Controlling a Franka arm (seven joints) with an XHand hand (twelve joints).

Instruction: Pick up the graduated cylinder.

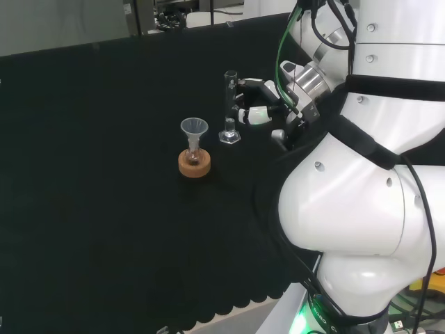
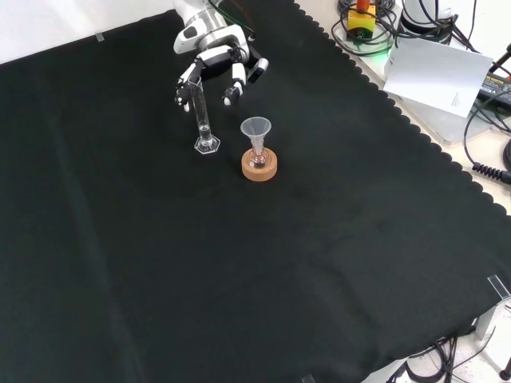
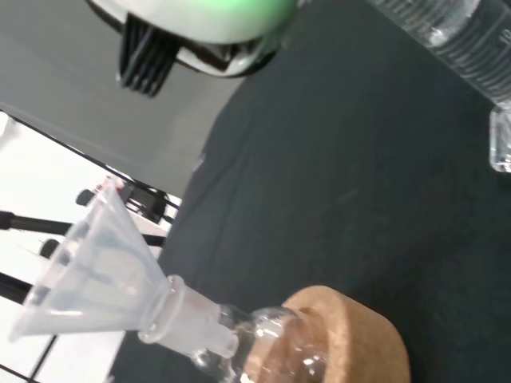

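While you look at the head view, note the tall clear glass graduated cylinder standing upright on its hexagonal foot on the table covered in black cloth, near the middle of the cloth. Your black and white hand sits just to the cylinder's right at the height of its upper half, fingers reaching toward the tube. They look relaxed and spread, not wrapped round the glass; whether a fingertip touches the tube cannot be told from this angle.

Front view: the cylinder stands with its foot on the cloth, and the hand comes in from the top, its fingers fanned out on both sides of the cylinder's upper end. One finger lies close against the rim; the others hang apart to the right. Foot flat, tube upright.

Just beside the cylinder, to the left and nearer in the head view, a small round clear glass flask sits in a tan cork ring stand, with a clear plastic funnel in its neck.

Wrist view: funnel, flask and cork ring appear close; the ribbed cylinder wall is at one corner, apart from them.
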